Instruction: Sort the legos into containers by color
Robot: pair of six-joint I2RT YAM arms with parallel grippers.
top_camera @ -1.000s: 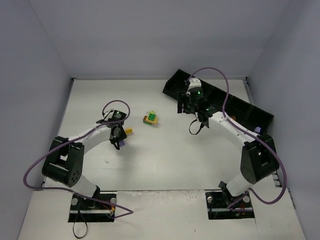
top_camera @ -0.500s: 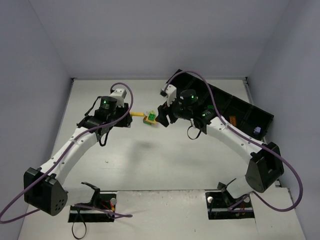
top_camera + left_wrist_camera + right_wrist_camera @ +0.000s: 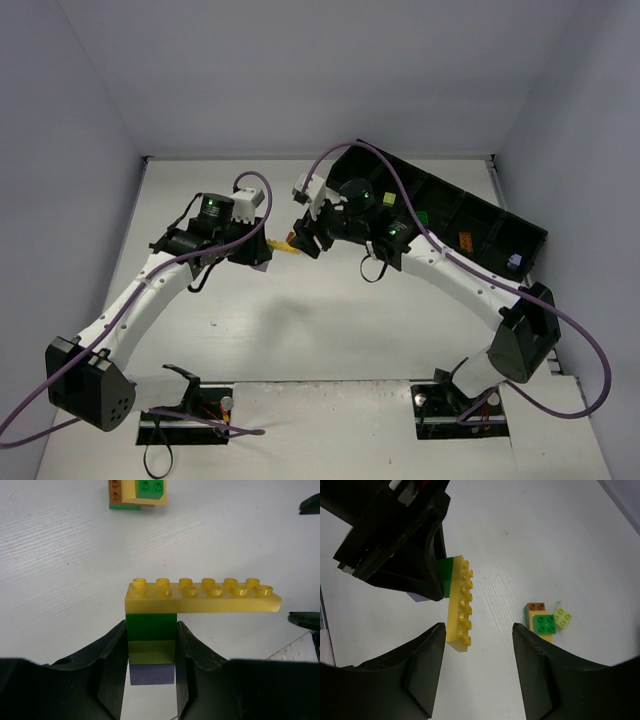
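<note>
The left hand (image 3: 151, 630) stays clamped on a small stack of legos (image 3: 151, 652), dark green over olive over lilac, and the long yellow plate (image 3: 200, 599) on top juts toward the right of its wrist view. The right hand (image 3: 477, 630) has its fingers parted at a middling width. It has swung left from over the black tray (image 3: 470, 215) at the upper right, and the plate's free end now sits between its fingers, not pinched. A loose cluster of legos (image 3: 545, 620) lies on the desk (image 3: 520, 530) just beyond, now largely covered from above, where it showed between the hands a moment ago.

Beyond the left claw (image 3: 151, 640), the brick cluster (image 3: 137, 495) was cut off by the top edge; inside the claw, the stack (image 3: 151, 630) had its lilac bottom partly hidden.
</note>
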